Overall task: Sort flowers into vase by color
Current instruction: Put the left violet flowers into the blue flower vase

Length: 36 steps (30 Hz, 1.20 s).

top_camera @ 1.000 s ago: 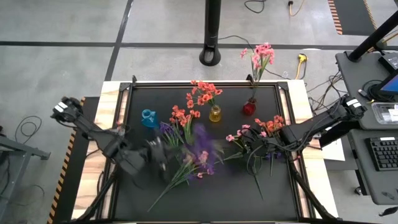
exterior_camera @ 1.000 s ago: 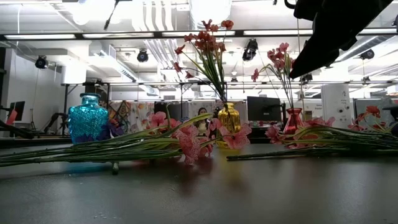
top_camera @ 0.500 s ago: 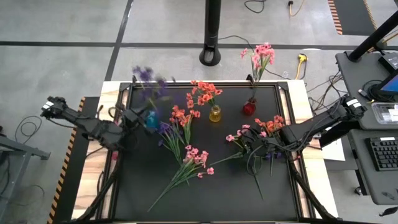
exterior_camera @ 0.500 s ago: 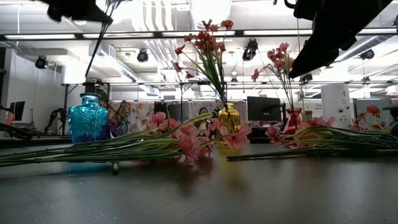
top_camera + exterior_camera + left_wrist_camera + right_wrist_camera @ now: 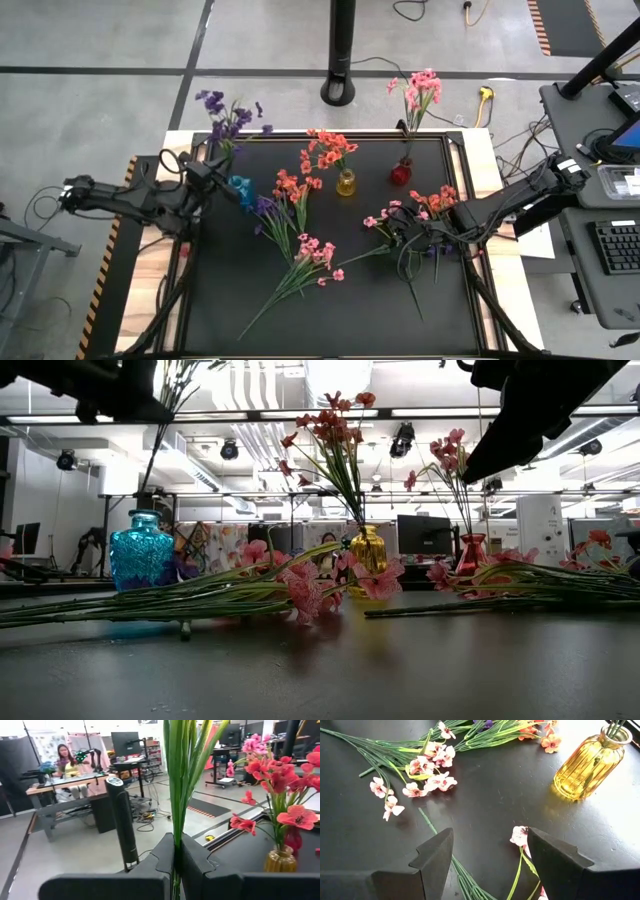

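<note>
Purple blossoms top the spray (image 5: 228,112) that the left gripper (image 5: 213,166) carries, its fingers pressed together on the green stem, as the left wrist view shows plainly with the stalk (image 5: 176,790) pinched between the two dark fingers. From above, the spray's long axis runs from the gripper away toward the table's far edge, flower heads beyond the edge and the cut end by the fingers. The blue vase (image 5: 240,189) stands just beside the gripper, toward the table's middle and slightly nearer the front. In the low view the stem (image 5: 158,440) slants down toward the vase mouth (image 5: 143,515), though I cannot tell whether its tip has entered. My judgement: the coming move turns on bringing that stem end over the narrow neck and lowering it along its own axis.

Over the right side, the right gripper (image 5: 490,860) hovers with fingers spread, holding nothing, above loose pink sprays (image 5: 405,215) lying on the dark mat (image 5: 330,310). Orange-red flowers already stand in the yellow vase (image 5: 345,183) and pink ones in the red vase (image 5: 400,174).
</note>
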Tool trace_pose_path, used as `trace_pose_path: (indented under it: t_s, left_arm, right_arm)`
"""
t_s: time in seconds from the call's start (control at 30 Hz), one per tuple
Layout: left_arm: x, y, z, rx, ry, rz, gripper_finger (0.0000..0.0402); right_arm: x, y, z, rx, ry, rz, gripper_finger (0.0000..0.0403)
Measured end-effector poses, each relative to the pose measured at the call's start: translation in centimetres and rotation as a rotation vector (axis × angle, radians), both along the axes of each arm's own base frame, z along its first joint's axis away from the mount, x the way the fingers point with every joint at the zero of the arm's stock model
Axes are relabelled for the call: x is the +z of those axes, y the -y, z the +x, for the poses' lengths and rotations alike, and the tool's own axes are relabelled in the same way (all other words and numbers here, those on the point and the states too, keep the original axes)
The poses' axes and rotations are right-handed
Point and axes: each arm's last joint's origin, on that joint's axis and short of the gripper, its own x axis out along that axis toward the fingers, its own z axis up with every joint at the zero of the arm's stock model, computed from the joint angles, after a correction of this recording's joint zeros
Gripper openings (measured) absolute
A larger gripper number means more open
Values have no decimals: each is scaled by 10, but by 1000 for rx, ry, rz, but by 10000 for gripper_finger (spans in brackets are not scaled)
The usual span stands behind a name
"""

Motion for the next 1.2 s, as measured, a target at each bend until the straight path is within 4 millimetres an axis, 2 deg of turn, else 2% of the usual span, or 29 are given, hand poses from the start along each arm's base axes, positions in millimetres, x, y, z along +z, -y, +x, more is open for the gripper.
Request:
trace_pose_path:
  t_s: [0.2,0.47,0.67,1.2]
  left_arm:
    - [-2,-8,1,6,0,-2,0]
    - [-20,-14,3,46,-48,-1,0]
    - [-23,-14,3,48,-32,-16,2]
    - [-27,-14,3,53,26,-86,54]
  right_arm:
    - [0,0,0,-3,3,4,249]
    - [0,0,0,-4,3,4,249]
    - [0,0,0,-3,3,5,249]
    - [0,0,0,-13,5,16,249]
